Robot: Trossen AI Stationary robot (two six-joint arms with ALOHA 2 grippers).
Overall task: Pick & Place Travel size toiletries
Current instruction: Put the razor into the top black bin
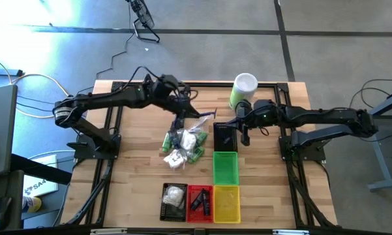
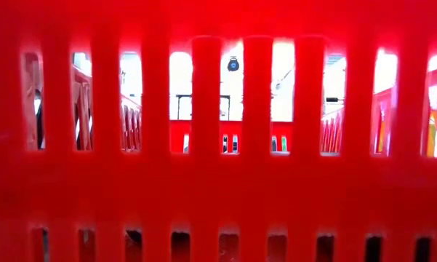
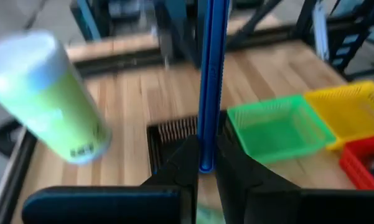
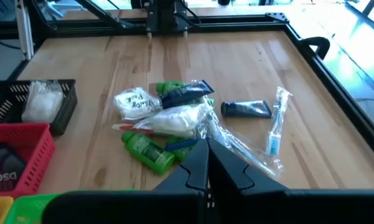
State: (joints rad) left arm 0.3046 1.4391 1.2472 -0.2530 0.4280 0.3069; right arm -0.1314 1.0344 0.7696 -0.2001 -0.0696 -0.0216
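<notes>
Bare wood (image 1: 140, 170) left of the toiletry pile (image 1: 182, 147) — baskets (image 1: 225, 168) crowding its right.

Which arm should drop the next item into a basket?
Left: the left gripper already pinches a blue stick near the baskets. The right gripper is shut on nothing.

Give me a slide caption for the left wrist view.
Left gripper fingers shut on a thin blue stick, in front of black plastic basket and beside green-and-white cylindrical canister.
</notes>
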